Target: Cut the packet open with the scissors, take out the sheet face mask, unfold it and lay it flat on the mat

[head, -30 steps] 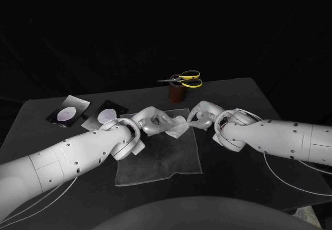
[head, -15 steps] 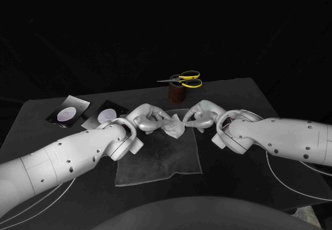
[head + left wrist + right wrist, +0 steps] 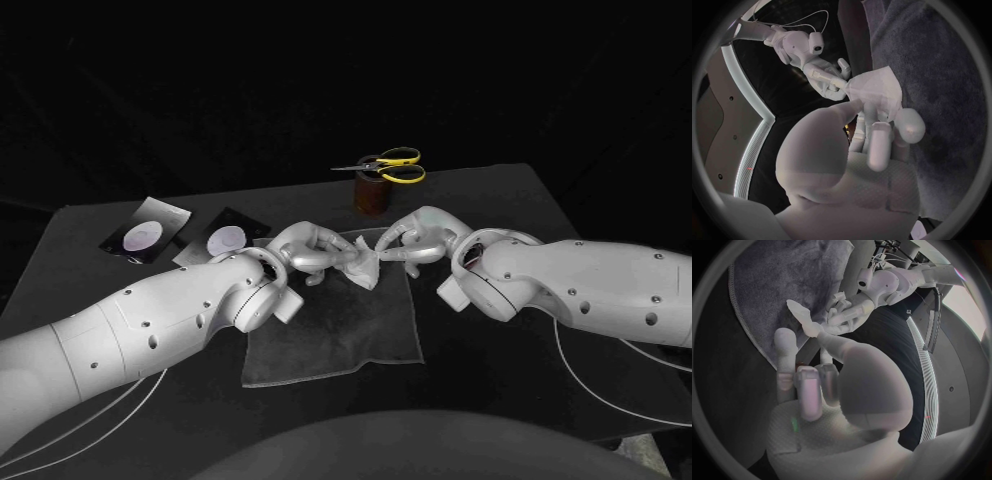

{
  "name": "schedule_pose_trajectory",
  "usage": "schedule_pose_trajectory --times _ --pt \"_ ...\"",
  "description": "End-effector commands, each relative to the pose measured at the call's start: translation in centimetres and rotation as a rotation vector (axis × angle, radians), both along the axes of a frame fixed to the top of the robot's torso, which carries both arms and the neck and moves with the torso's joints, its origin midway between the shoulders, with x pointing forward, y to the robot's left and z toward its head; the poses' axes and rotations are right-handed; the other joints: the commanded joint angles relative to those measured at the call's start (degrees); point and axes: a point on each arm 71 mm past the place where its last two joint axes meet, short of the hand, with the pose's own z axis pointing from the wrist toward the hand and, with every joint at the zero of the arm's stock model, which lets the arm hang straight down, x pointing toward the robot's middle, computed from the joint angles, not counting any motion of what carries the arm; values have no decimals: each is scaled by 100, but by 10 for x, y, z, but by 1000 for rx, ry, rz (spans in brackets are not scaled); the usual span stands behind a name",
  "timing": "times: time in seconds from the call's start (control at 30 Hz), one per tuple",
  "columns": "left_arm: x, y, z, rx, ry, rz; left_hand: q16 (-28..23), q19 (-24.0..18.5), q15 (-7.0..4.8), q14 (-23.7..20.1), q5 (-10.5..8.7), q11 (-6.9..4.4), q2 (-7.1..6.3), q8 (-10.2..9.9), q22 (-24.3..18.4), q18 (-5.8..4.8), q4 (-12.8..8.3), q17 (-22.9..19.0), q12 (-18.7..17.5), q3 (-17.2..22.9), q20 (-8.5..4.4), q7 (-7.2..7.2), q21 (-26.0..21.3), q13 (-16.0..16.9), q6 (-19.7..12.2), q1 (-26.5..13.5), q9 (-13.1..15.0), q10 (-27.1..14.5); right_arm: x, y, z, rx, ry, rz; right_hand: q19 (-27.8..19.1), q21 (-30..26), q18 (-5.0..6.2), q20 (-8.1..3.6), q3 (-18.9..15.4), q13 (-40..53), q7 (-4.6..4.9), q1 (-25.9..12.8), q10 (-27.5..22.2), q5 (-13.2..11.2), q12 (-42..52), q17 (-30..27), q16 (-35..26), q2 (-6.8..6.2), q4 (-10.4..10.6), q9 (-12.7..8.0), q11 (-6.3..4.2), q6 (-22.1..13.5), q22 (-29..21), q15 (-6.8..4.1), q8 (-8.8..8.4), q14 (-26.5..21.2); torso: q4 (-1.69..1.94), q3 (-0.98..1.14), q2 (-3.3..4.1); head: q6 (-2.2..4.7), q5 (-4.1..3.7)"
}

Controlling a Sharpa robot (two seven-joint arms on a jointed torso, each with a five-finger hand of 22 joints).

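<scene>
A folded white sheet mask [image 3: 362,266] hangs between my two hands above the far end of the grey mat [image 3: 333,335]. My left hand [image 3: 307,249] grips one side of it, and my right hand [image 3: 413,240] pinches the opposite edge. In the left wrist view the mask [image 3: 878,91] sits on my left hand's fingertips [image 3: 879,131], with the right hand [image 3: 826,76] meeting its edge. The right wrist view shows a corner of the mask [image 3: 800,314] by my right hand [image 3: 816,382], the left hand [image 3: 856,309] beyond. Yellow-handled scissors [image 3: 387,165] lie across the top of a brown holder [image 3: 371,197].
Two face mask packets [image 3: 144,228] [image 3: 224,240] lie side by side at the table's back left. The holder with the scissors stands just behind my hands, near the far edge. The mat spreads toward me between my forearms.
Both hands have drawn closer together and a little farther from me, and the mask between them is more bunched and held higher.
</scene>
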Motion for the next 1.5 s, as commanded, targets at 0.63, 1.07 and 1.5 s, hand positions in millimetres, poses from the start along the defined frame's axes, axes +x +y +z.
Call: schedule_pose_trajectory --times 0.63,1.07,1.5 --pt "-7 -13 0 -186 164 -36 -9 43 -4 -17 11 58 -104 -267 17 -82 131 17 -95 -394 -9 88 24 -14 -394 -74 -144 61 -2 19 -2 122 93 28 6 -74 93 8 41 991 7 -72 429 27 -31 1249 27 50 -12 69 29 24 -16 -1 39 532 -6 10 2 0 78" --pt "-5 -4 -3 -162 183 -36 7 60 11 -2 12 72 53 -265 57 -86 -34 70 -76 -252 12 101 47 21 -288 285 -179 -8 -2 17 -1 158 97 13 6 -70 92 8 46 969 8 -78 421 27 -64 1251 28 59 -16 73 30 17 -12 0 40 532 -7 8 1 0 73" --pt "-4 5 -5 -180 208 -24 -18 -38 46 -63 11 119 89 -346 -60 -63 -93 -22 -89 -114 33 154 -7 39 -393 345 -236 -137 0 12 -2 157 101 2 3 -78 93 8 52 964 9 -82 418 27 -72 1245 26 70 -22 78 31 10 -13 1 41 531 -1 7 1 0 76"
